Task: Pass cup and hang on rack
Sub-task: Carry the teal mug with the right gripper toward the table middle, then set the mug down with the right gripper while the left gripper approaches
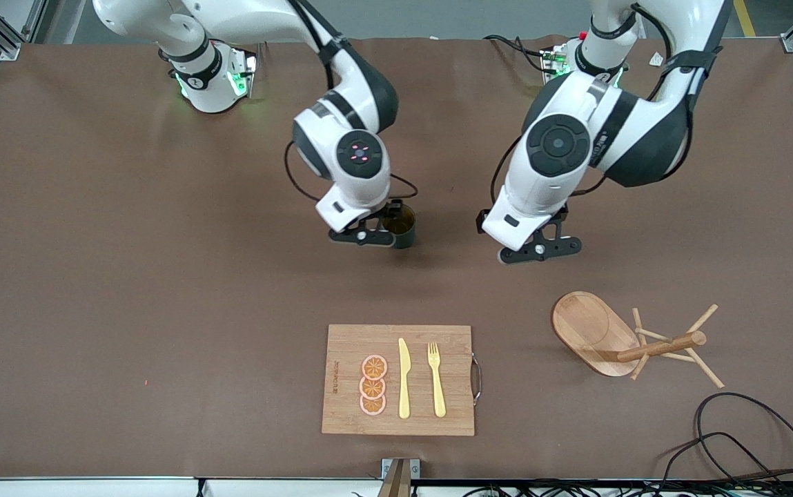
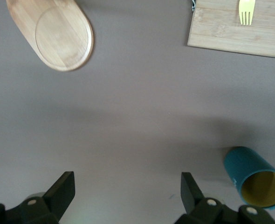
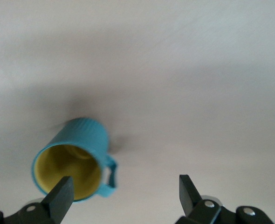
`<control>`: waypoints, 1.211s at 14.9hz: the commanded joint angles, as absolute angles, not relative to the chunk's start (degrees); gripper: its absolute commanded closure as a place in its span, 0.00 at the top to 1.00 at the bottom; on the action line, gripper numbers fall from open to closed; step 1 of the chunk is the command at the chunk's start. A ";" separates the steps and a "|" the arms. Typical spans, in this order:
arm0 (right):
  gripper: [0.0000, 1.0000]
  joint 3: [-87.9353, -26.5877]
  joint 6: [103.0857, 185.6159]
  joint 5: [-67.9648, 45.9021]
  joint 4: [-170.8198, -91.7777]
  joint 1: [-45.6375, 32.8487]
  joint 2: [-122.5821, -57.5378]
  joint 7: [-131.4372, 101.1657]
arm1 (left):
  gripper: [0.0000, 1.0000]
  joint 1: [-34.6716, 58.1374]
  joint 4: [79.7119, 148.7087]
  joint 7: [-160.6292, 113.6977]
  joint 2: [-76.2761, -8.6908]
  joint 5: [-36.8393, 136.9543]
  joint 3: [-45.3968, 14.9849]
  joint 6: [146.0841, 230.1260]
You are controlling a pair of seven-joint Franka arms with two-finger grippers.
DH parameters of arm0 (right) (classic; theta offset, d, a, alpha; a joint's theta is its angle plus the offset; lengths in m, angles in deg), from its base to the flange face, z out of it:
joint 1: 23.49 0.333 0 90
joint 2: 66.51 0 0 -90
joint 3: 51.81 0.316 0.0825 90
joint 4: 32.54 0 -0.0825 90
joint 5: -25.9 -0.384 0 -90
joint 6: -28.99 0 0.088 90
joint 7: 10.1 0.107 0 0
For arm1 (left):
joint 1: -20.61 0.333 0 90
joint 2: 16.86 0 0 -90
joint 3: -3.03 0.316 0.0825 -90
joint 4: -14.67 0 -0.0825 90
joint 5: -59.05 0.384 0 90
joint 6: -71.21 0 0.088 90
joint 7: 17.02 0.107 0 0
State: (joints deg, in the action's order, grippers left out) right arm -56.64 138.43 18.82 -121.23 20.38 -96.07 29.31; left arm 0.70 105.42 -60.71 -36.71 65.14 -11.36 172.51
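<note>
The cup (image 1: 403,224), teal with a yellow inside, stands upright on the brown table near the middle. My right gripper (image 1: 375,233) is open and still high above the table. In the right wrist view the cup (image 3: 79,147) lies by one fingertip (image 3: 63,193), which overlaps its rim, and the handle sits between the open fingers of my right gripper (image 3: 124,186). My left gripper (image 1: 541,248) is open and empty over bare table, apart from the cup (image 2: 249,172); its own view shows it (image 2: 128,182) wide open. The rack (image 1: 593,331) is nearer the front camera, toward the left arm's end.
A bamboo cutting board (image 1: 348,345) with orange slices, a yellow knife and a yellow fork lies near the front edge. Black cables (image 1: 748,442) loop on the table by the front corner at the left arm's end. The rack's base (image 2: 63,32) also shows in the left wrist view.
</note>
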 commanded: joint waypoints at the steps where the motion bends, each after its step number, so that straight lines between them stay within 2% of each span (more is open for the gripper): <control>1: 1.00 -55.77 133.78 18.17 -124.03 12.22 -90.17 18.15 | 1.00 -1.01 107.31 -67.44 -35.41 66.34 -11.47 173.25; 7: 1.00 -55.86 124.98 20.53 -123.95 -6.50 -84.18 -2.28 | 1.00 -9.17 106.70 -84.74 -37.77 66.34 -11.30 176.58; 10: 1.00 -55.94 124.36 25.45 -119.58 -10.56 -83.03 -2.11 | 1.00 -14.09 104.51 -95.11 -40.84 69.76 -11.38 178.52; 13: 1.00 -55.86 119.97 25.90 -114.91 -15.39 -83.38 -2.98 | 0.99 -20.59 97.84 -106.71 -48.13 73.97 -11.21 178.52; 18: 1.00 -55.85 119.43 26.25 -113.85 -20.32 -83.21 -9.72 | 0.96 -28.33 92.20 -120.43 -54.47 80.48 -9.98 178.78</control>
